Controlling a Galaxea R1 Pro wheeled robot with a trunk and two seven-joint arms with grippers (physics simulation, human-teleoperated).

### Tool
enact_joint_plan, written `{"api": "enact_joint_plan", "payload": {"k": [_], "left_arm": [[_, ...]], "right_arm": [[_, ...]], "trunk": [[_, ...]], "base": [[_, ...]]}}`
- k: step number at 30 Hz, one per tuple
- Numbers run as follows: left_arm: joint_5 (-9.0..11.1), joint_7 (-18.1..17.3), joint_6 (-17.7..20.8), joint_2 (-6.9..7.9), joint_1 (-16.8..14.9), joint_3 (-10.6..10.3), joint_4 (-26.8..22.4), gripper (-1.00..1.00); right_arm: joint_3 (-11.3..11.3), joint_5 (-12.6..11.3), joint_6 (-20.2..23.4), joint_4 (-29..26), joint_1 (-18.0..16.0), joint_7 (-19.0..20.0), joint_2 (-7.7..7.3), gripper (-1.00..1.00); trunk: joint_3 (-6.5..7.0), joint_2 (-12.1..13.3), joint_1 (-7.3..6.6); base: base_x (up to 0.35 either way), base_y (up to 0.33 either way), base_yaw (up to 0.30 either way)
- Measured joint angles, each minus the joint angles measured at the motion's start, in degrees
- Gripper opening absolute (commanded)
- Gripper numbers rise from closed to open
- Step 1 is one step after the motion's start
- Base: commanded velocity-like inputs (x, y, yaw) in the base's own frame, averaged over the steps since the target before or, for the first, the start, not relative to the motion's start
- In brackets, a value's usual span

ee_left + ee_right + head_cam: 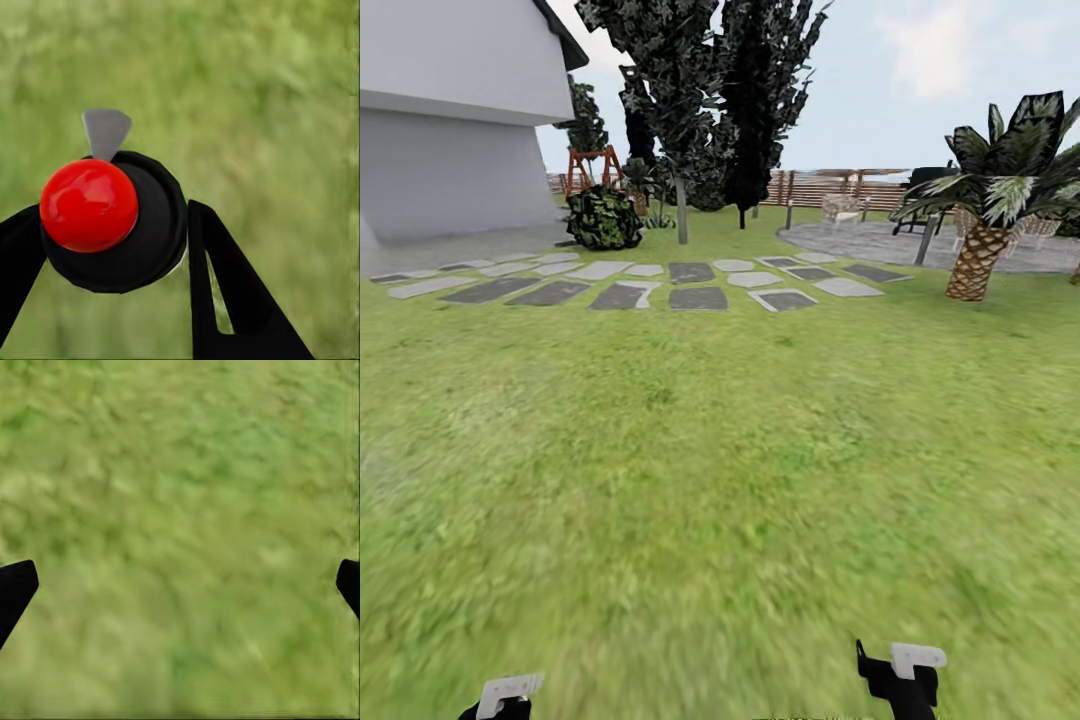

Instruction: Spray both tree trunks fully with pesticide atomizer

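The pesticide atomizer (88,204), a black round body with a glossy red cap and a grey nozzle tab, sits between the black fingers of my left gripper (112,241), which is shut on it above the grass. My right gripper (180,585) is open, its fingertips far apart over bare grass. Both grippers, left (508,697) and right (903,672), show at the near edge of the head view. Far ahead stand the two trees, one with a pale grey tree trunk (682,212), the other with a darker trunk (741,212), both under dark ragged foliage.
A wide lawn (720,450) stretches ahead to a band of grey stepping stones (698,285). A white house wall (450,130) is at far left, with a round bush (603,218) beside it. A short palm (975,258) and grey paving (860,243) lie right, a slat fence (830,188) behind.
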Motion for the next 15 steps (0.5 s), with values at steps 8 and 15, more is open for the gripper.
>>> {"api": "enact_joint_plan", "payload": {"k": [8,15], "left_arm": [[0.0,0.0,0.0,0.00,0.0,0.0,0.0,-1.00],[0.0,0.0,0.0,-0.03,0.0,0.0,0.0,-1.00]], "right_arm": [[0.0,0.0,0.0,0.0,0.0,0.0,0.00,1.00],[0.0,0.0,0.0,0.0,0.0,0.0,0.00,1.00]], "trunk": [[0.00,0.0,0.00],[0.00,0.0,0.00]], "base": [[0.000,-0.277,-0.300],[0.000,-0.277,-0.300]]}}
